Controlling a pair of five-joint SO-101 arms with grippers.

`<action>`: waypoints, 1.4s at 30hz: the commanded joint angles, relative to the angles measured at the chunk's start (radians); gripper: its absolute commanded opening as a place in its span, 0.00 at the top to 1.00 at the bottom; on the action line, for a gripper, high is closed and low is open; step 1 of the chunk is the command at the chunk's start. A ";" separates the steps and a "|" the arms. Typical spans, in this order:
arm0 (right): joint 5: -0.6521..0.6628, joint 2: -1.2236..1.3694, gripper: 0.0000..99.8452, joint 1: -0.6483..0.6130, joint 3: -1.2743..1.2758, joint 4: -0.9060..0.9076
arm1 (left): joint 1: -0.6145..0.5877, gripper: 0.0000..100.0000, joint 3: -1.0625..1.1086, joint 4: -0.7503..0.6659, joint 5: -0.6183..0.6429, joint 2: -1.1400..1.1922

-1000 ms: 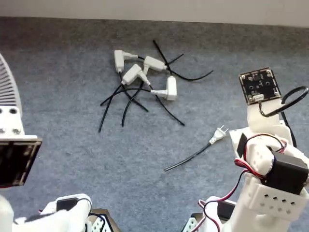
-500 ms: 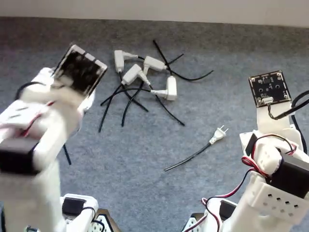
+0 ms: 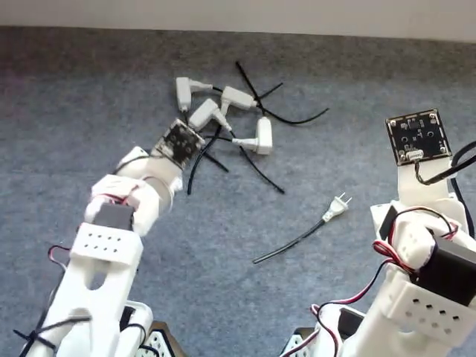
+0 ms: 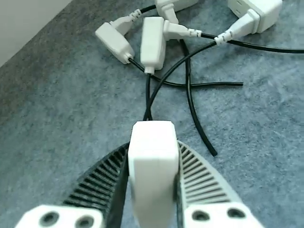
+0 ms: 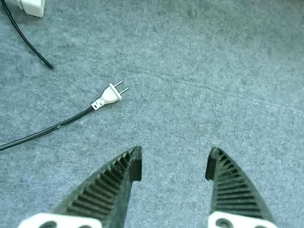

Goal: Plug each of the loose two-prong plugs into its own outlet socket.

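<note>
A white outlet socket [image 4: 152, 175] sits between the fingers of my left gripper [image 4: 152, 142], which is shut on it just short of the socket cluster. The cluster holds several white sockets [image 3: 206, 114] with black cords [image 4: 190, 95], lying on the grey carpet; two of them [image 4: 153, 40] lie straight ahead of the held one. One loose two-prong plug [image 3: 338, 204] on a black cord lies apart toward the right arm. My right gripper [image 5: 173, 159] hovers open over bare carpet, with the plug [image 5: 110, 95] lying a short way beyond its fingertips.
The left arm [image 3: 111, 223] stretches diagonally over the carpet, its camera board [image 3: 181, 141] over the cluster's near edge. The right arm's board [image 3: 416, 137] stands at the right. A pale wall strip [image 3: 238, 15] bounds the far side. Open carpet [image 3: 89, 89] lies far left.
The left arm swung in from the left edge over the carpet, then came down at the socket cluster. The right arm shifted slightly to the right. The plug stayed put.
</note>
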 commanded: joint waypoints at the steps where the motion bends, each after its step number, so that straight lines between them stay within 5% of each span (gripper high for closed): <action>1: 0.015 -0.008 0.78 0.004 0.028 0.028 | 0.056 0.99 0.131 -0.184 0.000 -0.005; 6: 0.017 -0.008 0.78 0.008 0.094 0.028 | 0.077 0.98 0.252 -0.293 0.002 -0.005; 13: 0.017 -0.008 0.78 0.010 0.104 0.028 | 0.058 0.77 0.323 -0.311 0.003 -0.010; 22: 0.017 -0.008 0.78 0.010 0.104 0.028 | 0.054 0.76 0.240 -0.310 0.003 -0.013; 31: 0.017 -0.008 0.78 0.010 0.105 0.028 | -0.077 0.76 0.031 -0.308 -0.002 -0.005; 42: 0.017 -0.008 0.78 0.010 0.105 0.030 | -0.005 0.76 0.214 -0.321 -0.003 -0.002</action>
